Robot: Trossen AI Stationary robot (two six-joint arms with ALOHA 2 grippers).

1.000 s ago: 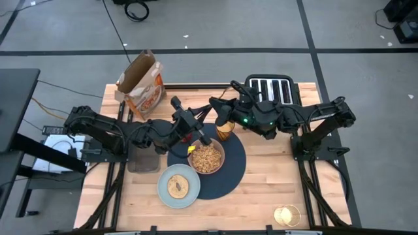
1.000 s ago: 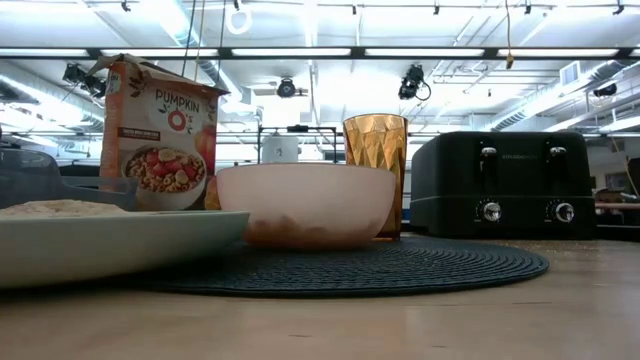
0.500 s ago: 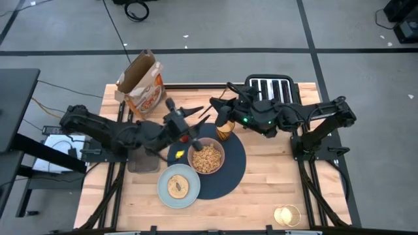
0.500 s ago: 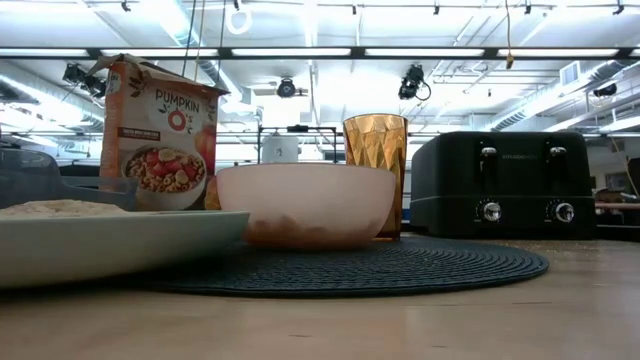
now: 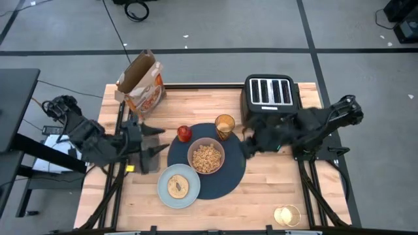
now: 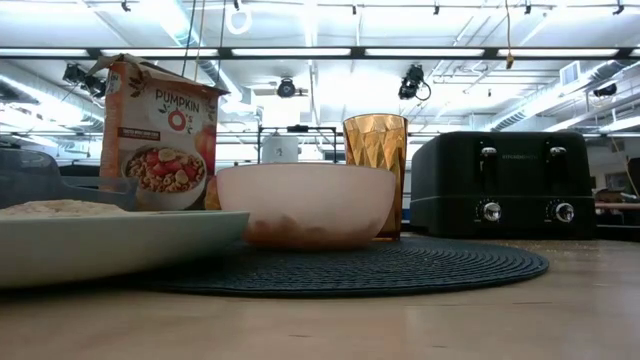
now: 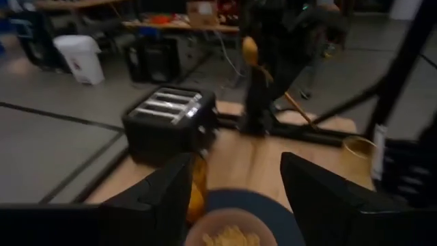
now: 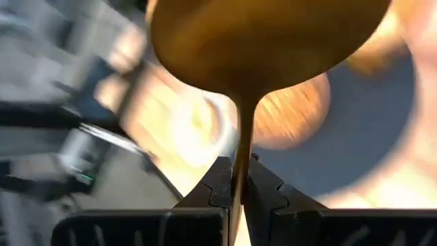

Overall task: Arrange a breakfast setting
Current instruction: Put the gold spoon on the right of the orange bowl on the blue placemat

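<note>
Left tool (image 5: pixel 155 140) spread open at the table's left side, right tool (image 8: pixel 233 183) clamped tight, high at the right

Wooden table (image 5: pixel 274 183): placemat (image 5: pixel 228 171), toaster (image 5: pixel 269 94)

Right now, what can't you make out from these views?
- Right gripper, high view: motion-blurred; where the gold spoon sits over the table is unclear.
- Red apple, low view: hidden, probably behind the pink bowl.
- Bagel, low view: cut off at the frame edge.
</note>
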